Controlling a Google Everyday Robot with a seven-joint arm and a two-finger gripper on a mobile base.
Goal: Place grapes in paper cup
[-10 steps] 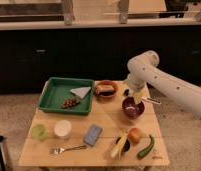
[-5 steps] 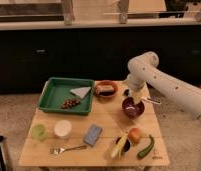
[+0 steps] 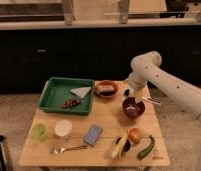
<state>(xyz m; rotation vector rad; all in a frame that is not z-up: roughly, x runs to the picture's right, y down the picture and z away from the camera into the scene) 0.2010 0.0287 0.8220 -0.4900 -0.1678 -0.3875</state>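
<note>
Currently we note the small dark reddish-purple grapes (image 3: 70, 103) in the green rectangular tray (image 3: 55, 91) at 10 o'clock, the plain white paper cup (image 3: 63, 129) mouth-up at 8 o'clock, ready to receive. Our gripper (image 3: 137, 96) hangs over the dark red bowl (image 3: 133, 108) at 2 o'clock; its state we cannot tell.

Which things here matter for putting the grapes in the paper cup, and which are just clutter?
Job: grapes in the tray; paper cup; gripper, over the dark bowl.
Lying about: green cup, sponge, fork, banana, round fruit, brown bowl.
</note>
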